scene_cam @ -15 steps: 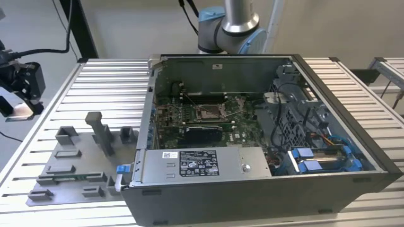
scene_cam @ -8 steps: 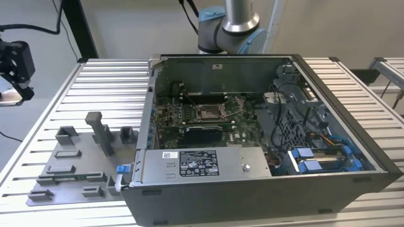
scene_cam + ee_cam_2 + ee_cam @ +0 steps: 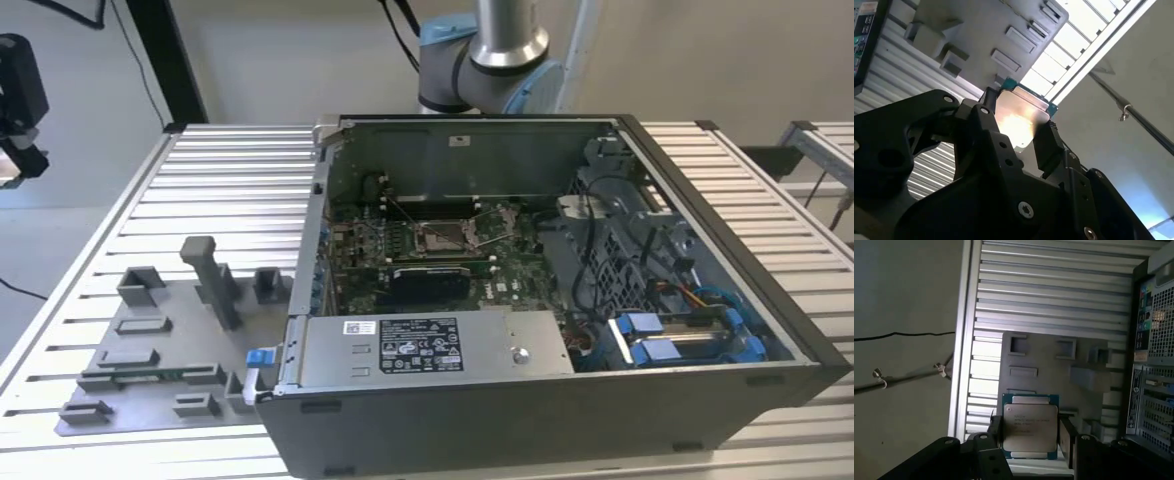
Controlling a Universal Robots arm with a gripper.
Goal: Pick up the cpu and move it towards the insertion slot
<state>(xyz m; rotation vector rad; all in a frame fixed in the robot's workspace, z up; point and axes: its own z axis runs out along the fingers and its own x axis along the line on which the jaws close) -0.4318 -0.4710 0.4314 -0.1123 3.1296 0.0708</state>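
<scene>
The black gripper (image 3: 1032, 440) has its fingers (image 3: 1068, 437) clamped on opposite edges of the flat, square, silver-topped cpu (image 3: 1030, 422), probably light, rigid, slick and fragile.

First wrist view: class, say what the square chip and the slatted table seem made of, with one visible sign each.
Square silvery cpu: likely a metal lid, satin sheen, on a green board edge. Slatted grey table: probably aluminium, judging by its pale ribs catching light.

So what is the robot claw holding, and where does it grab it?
The gripper pinches the square chip by two opposite edges, its shiny top showing.
</scene>
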